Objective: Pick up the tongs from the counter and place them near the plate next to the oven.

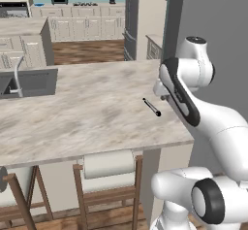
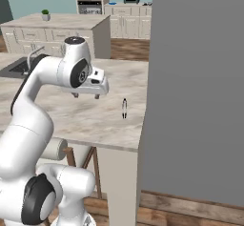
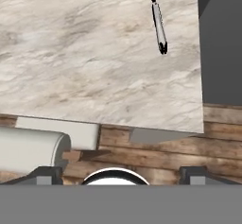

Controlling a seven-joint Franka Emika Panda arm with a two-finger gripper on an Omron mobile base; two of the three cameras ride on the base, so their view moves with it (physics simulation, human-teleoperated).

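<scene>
Hand view shows the tongs (image 3: 159, 27) lying flat near the counter (image 3: 85, 53) corner, apart from the gripper (image 3: 120, 173), whose fingers look spread, so it should descend centred and pinch across the thin shaft

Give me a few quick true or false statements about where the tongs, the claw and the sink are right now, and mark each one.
1. The tongs lie flat on the counter. True.
2. The claw is gripping the tongs. False: it hangs above the counter, apart from the tongs, holding nothing.
3. The tongs rest near the counter's end beside the grey wall. True.
4. The tongs lie inside the sink. False: the sink is at the counter's far end, away from them.
5. A faucet stands at the sink. True.
</scene>
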